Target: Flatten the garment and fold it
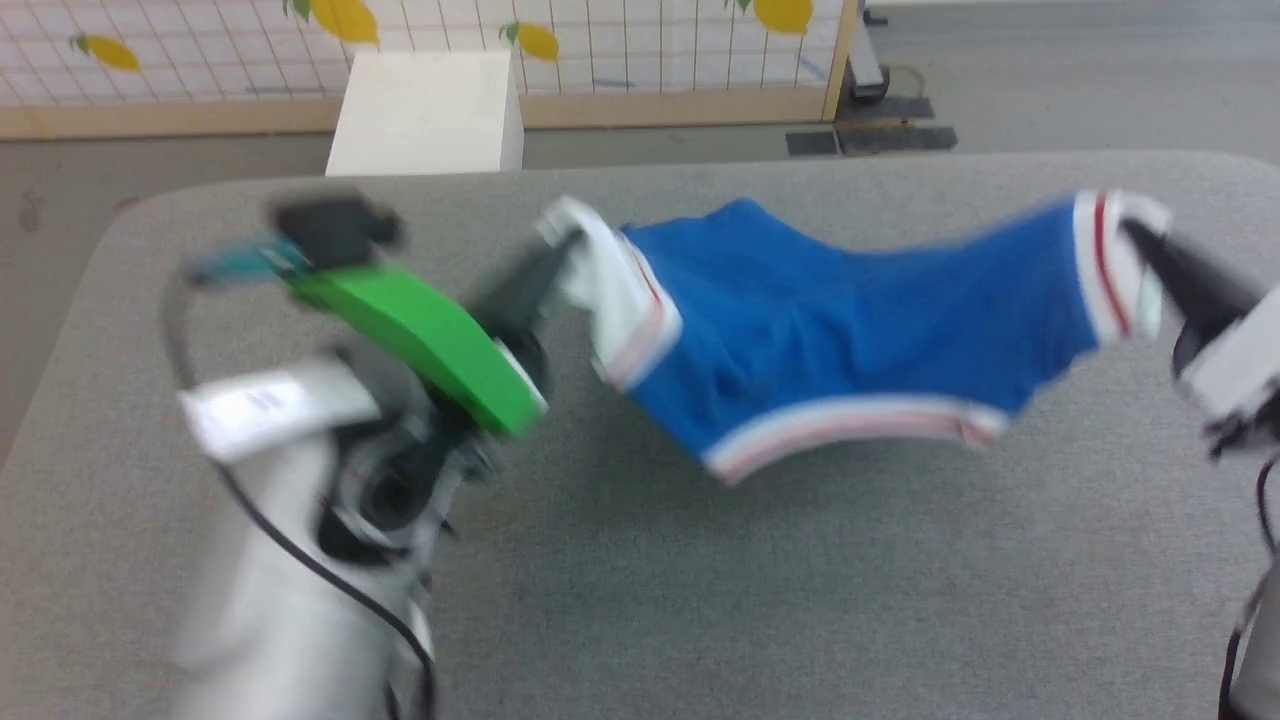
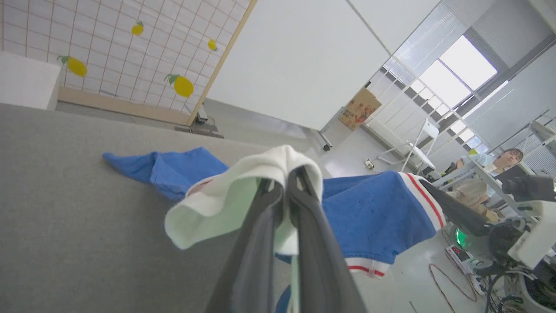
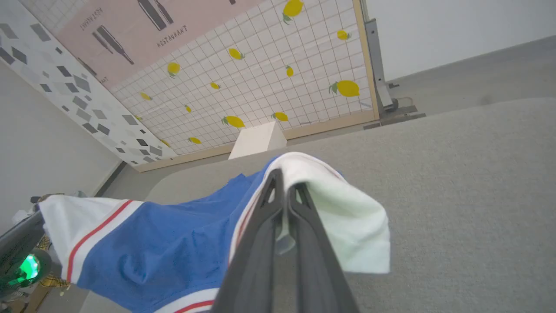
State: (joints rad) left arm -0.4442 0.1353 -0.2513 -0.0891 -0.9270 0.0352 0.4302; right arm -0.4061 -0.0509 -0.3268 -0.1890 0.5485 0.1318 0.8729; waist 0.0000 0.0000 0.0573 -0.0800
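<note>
Nearest the head camera, at lower left, the pale left forearm (image 1: 290, 520) rises blurred, with a bright green cover (image 1: 420, 330) near its wrist. Beyond that cover, the left fingers (image 1: 558, 252) are pressed together on a white sleeve of the shirt (image 1: 830, 320). Seen from the left wrist, those fingers (image 2: 287, 191) pinch the white cloth at their tips, and the sleeve folds over them and droops to one side.

At the right edge of the head view, the right fingers (image 1: 1135, 235) are likewise squeezed shut on the shirt's other white end, just past a thin red stripe. From the right wrist, the dark fingers (image 3: 284, 191) clamp a white fold that hangs over them.

Between the two arms the blue shirt is held up and stretched sideways over the grey counter (image 1: 700, 580). Its middle sags, and a white band with red trim runs along its lower edge. In the left wrist view, a blue part trails onto the counter on the far side.

Past the counter's far edge, a white box (image 1: 425, 110) stands on the floor. Behind it is a gridded screen (image 1: 650, 40) printed with yellow lemons. Far off in the left wrist view, a person (image 2: 499, 163) sits at a desk below bright windows (image 2: 460, 69).
</note>
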